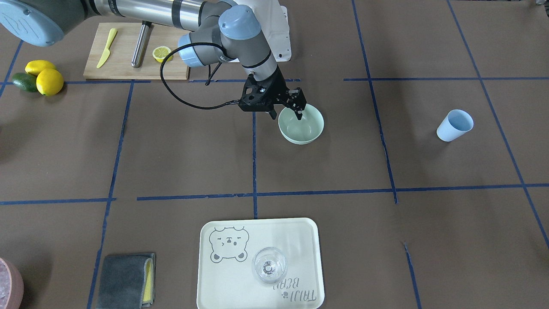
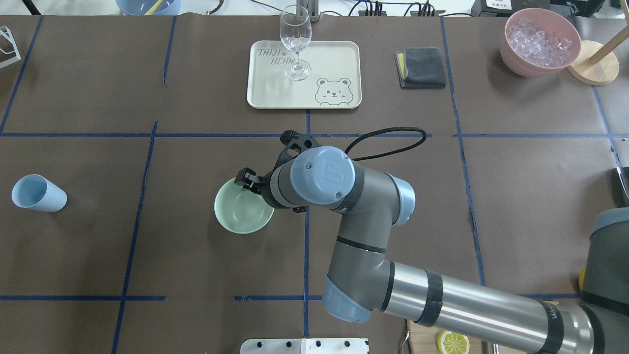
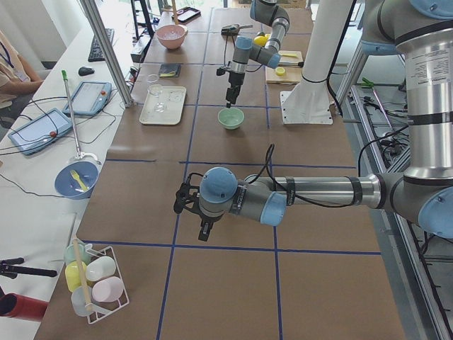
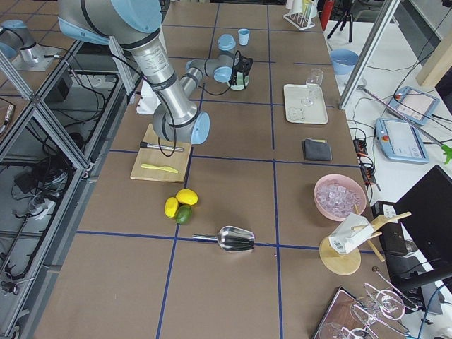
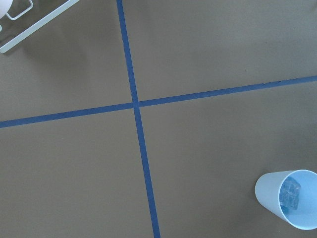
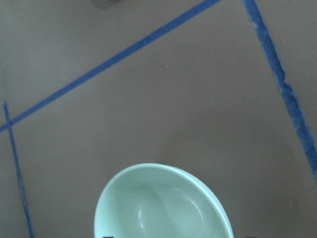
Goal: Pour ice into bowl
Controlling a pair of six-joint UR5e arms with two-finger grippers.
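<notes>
The pale mint-green bowl [image 1: 301,131] stands empty near the table's middle; it also shows in the overhead view [image 2: 241,216] and the right wrist view [image 6: 163,208]. My right gripper [image 1: 286,116] is open and points down over the bowl's rim, with one finger inside and one outside. The ice [image 5: 290,194] lies as clear cubes inside the light blue cup [image 1: 454,125], which stands far off on my left side [image 2: 38,193]. My left gripper [image 3: 187,205] shows only in the exterior left view, above the table near the cup. I cannot tell whether it is open.
A pink container of crushed ice [image 2: 539,42], a grey cloth [image 2: 421,67] and a tray [image 2: 339,54] with a clear glass [image 2: 295,44] stand along the far side. A cutting board [image 1: 124,64], lemons [image 1: 49,81] and a metal scoop [image 4: 233,239] lie on my right.
</notes>
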